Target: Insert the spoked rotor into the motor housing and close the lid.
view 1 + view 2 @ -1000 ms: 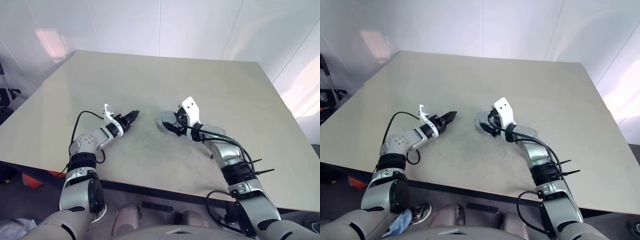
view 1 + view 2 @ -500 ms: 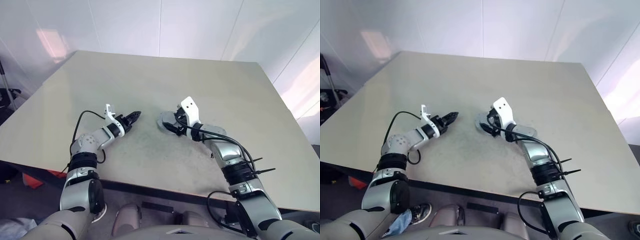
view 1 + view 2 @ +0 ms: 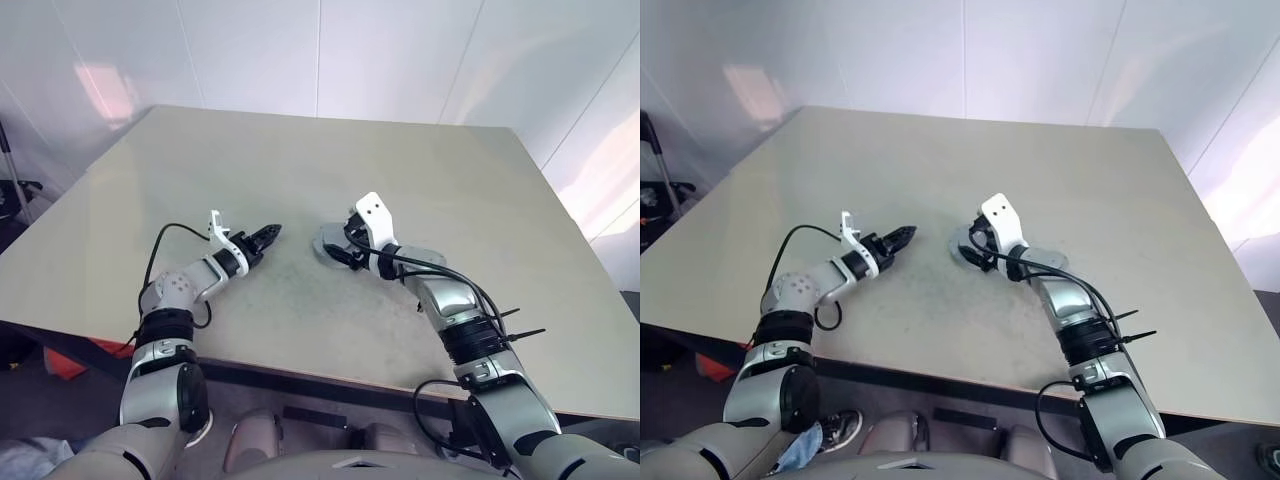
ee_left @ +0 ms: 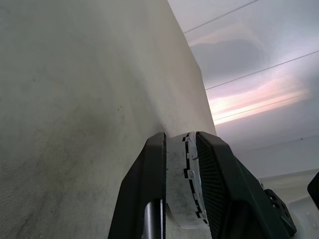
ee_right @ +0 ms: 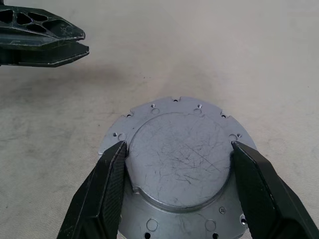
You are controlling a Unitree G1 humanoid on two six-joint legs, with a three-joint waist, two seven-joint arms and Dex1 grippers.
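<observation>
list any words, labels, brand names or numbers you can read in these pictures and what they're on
Only a small circled letter: no other text can be read in any view.
The round light-grey metal disc between the right pincer's fingers shows only scratches, small holes and a small circled letter on its flange, no other lettering.
The thin silvery toothed-edge piece in the left pincer bears no marks.
The beige table and the white wall panels are plain.

The desk is a broad, pale beige slab with a matte, faintly mottled surface and a dark front edge; some fine scuffing and specks mark the area near its middle. Lying flat on the desk, right of centre, is a round light-grey metal disc, the lid, with a raised, scratched central face and small holes around its flange. Its rim rests directly on the desk.
</observation>
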